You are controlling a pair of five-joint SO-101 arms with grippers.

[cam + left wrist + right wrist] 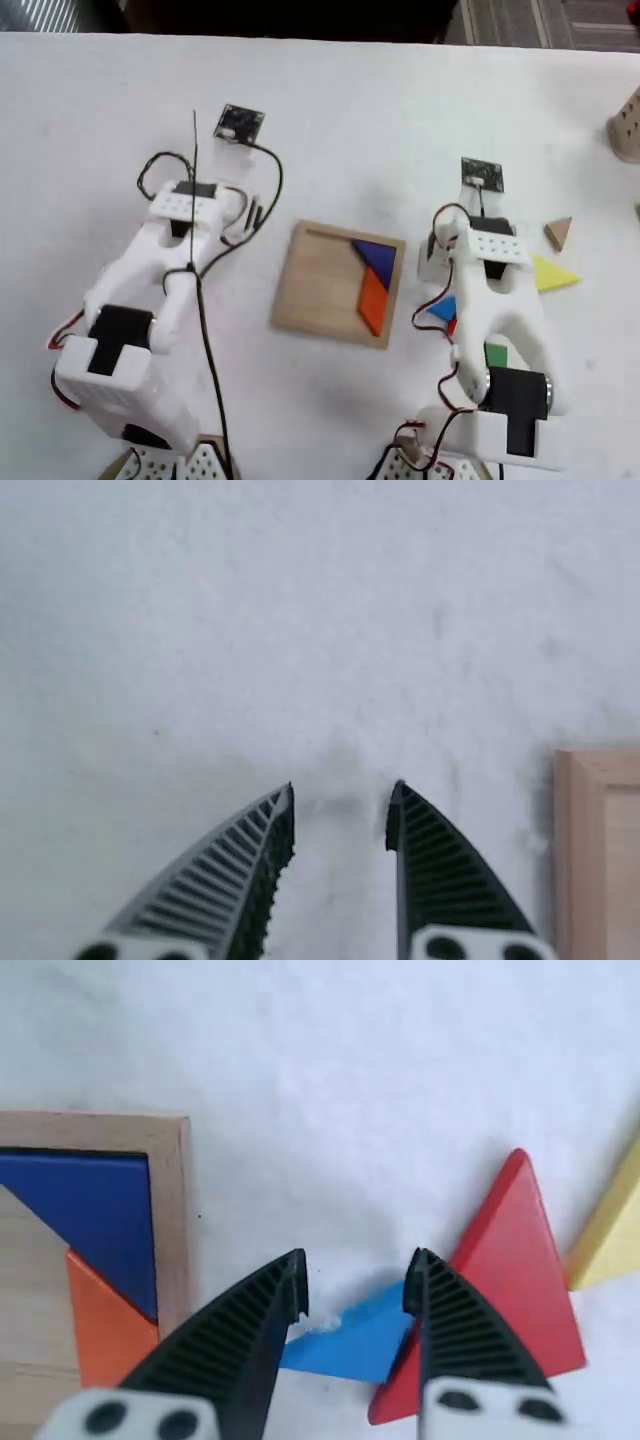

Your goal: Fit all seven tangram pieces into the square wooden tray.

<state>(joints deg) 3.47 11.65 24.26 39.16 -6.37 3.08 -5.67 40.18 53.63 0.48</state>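
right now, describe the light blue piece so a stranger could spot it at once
Find the square wooden tray mid-table, then look just off its filled edge. The light blue piece lies beneath the right arm's open jaws, against the red triangle; it is paler than the dark blue piece, which sits inside the tray.

The square wooden tray (305,290) lies flat, with a dark-blue piece (378,255) and an orange piece (372,300) touching inside it. Beside that edge, a light-blue piece (350,1340) touches a red triangle (510,1260). A yellow piece (555,274), green piece (496,353) and tan triangle (558,233) lie loose nearby.
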